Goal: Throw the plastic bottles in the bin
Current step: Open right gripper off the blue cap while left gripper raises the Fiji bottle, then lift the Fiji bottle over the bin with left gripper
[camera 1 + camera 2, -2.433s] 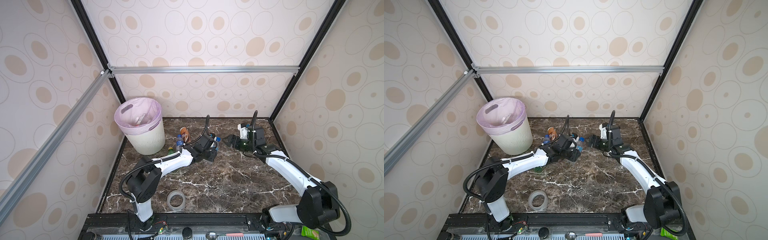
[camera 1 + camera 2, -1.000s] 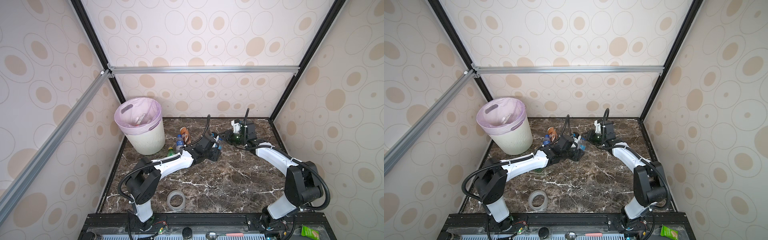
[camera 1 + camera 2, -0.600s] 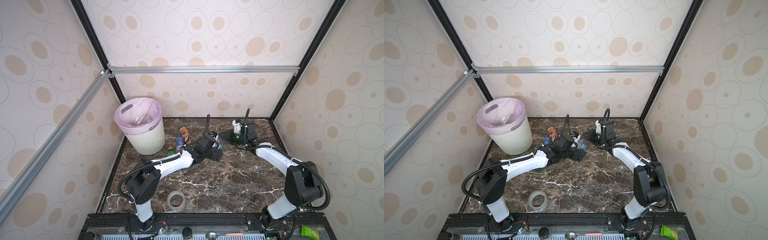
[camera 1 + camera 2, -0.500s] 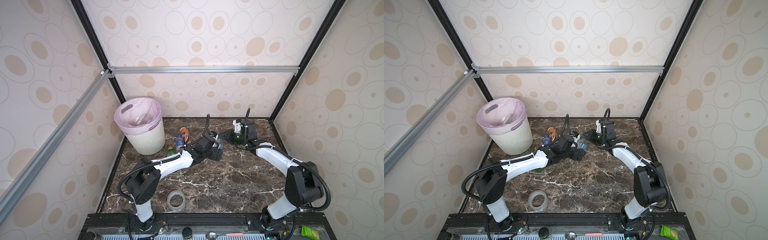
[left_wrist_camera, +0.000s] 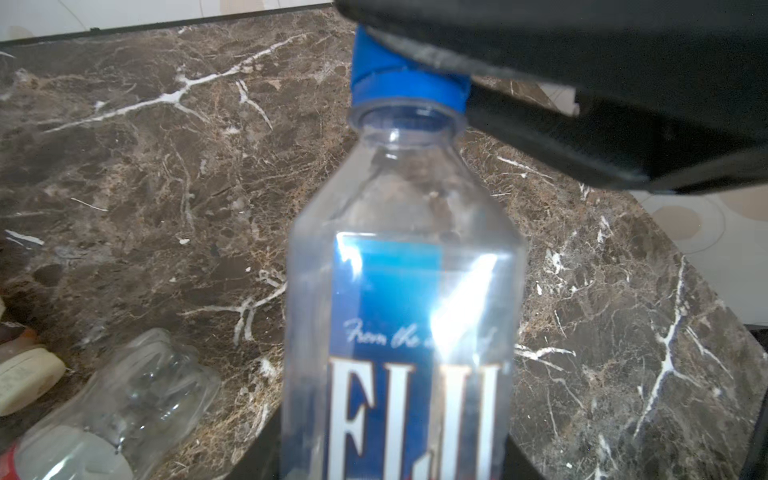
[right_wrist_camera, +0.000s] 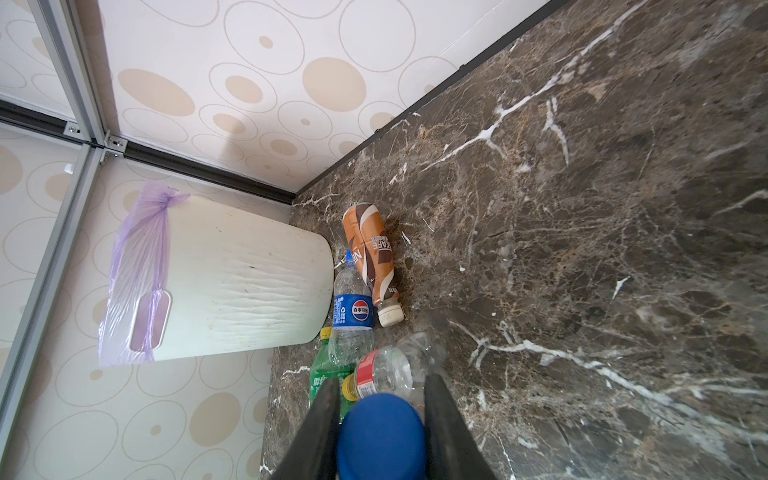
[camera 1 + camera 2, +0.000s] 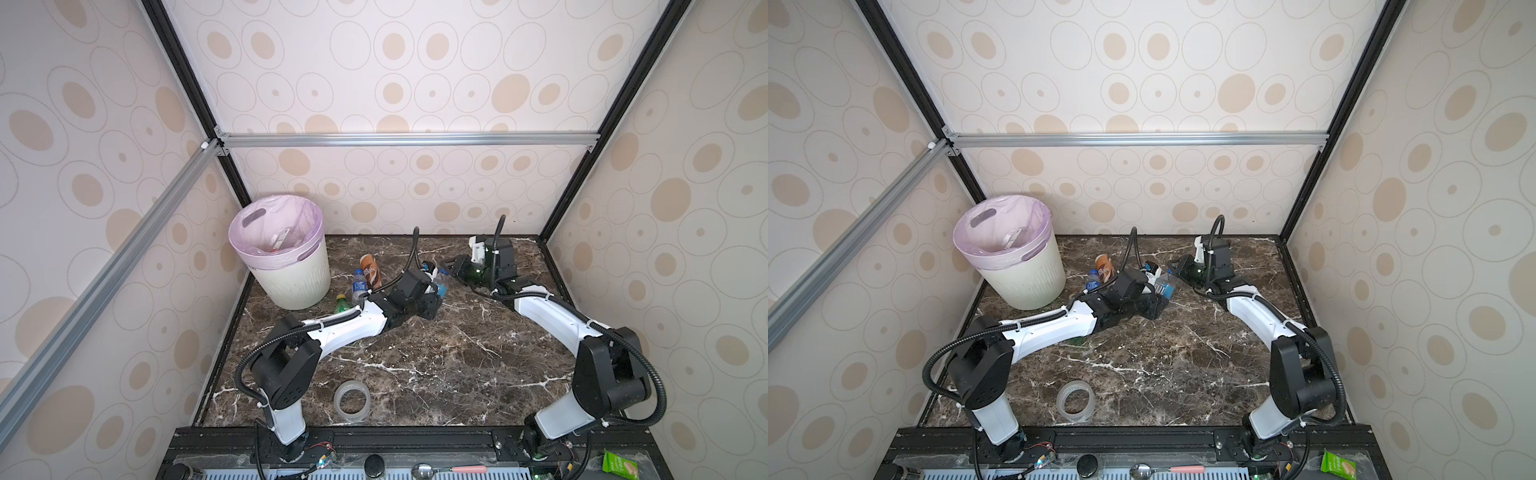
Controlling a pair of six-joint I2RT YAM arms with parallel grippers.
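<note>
A clear bottle with a blue label hangs between both arms at mid-back. My left gripper is shut on its body. My right gripper is shut on its blue cap; its black fingers cover part of the cap. The cream bin, with a lilac liner, stands at back left. Beside it lie a brown-wrapped bottle, a clear blue-labelled bottle, a green bottle and a red-labelled clear bottle.
A clear tape ring lies near the front edge of the marble table. Patterned walls and aluminium frame bars enclose the cell. A spoon and a green packet rest on the front rail.
My right gripper has moved to the blue-label bottle in the left gripper and shut on its cap. The left jaws have stayed shut around its body.
</note>
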